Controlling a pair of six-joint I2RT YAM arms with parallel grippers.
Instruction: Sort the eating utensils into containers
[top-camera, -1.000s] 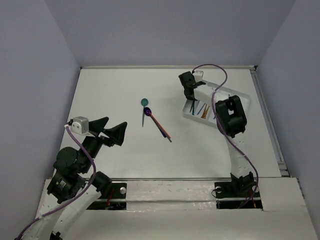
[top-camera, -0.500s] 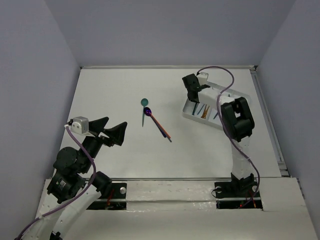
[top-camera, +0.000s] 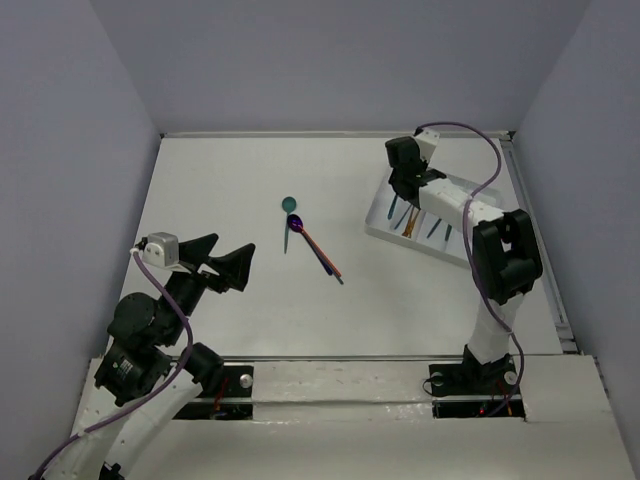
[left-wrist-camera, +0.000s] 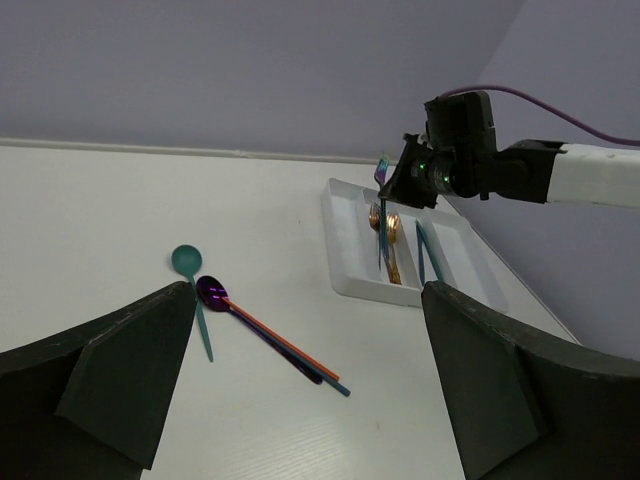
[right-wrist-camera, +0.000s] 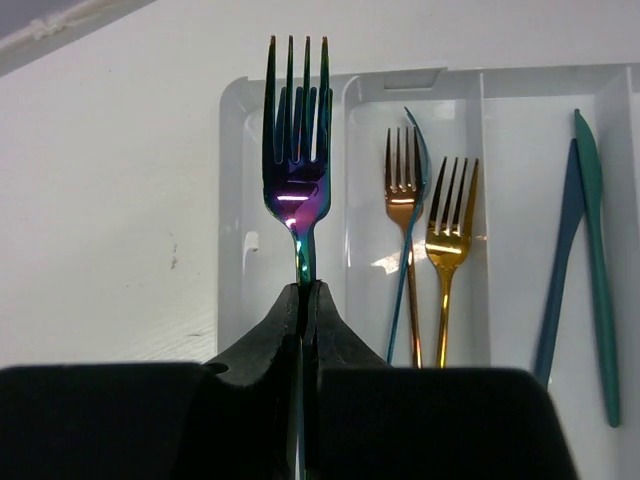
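My right gripper (right-wrist-camera: 303, 295) is shut on the handle of an iridescent purple fork (right-wrist-camera: 297, 150), held tines forward over the left compartment of the white tray (right-wrist-camera: 230, 200). In the top view this gripper (top-camera: 403, 192) hangs over the tray's (top-camera: 385, 235) far left end. Two gold forks (right-wrist-camera: 450, 230) and a thin blue utensil (right-wrist-camera: 405, 250) lie in the middle compartment, a teal knife (right-wrist-camera: 597, 260) and a blue knife (right-wrist-camera: 560, 270) in the right one. My left gripper (top-camera: 225, 262) is open and empty. A teal spoon (left-wrist-camera: 186, 262), a purple spoon (left-wrist-camera: 211, 292) and an orange utensil (left-wrist-camera: 285, 343) lie mid-table.
A dark blue-teal handle (left-wrist-camera: 338, 385) lies under the orange one. Grey walls close in the table's left, back and right sides. A purple cable (top-camera: 470, 135) loops over the right arm.
My right gripper has moved right with the fork, from the tray's left edge to over the tray. Its elbow swung right. The left arm has not moved.
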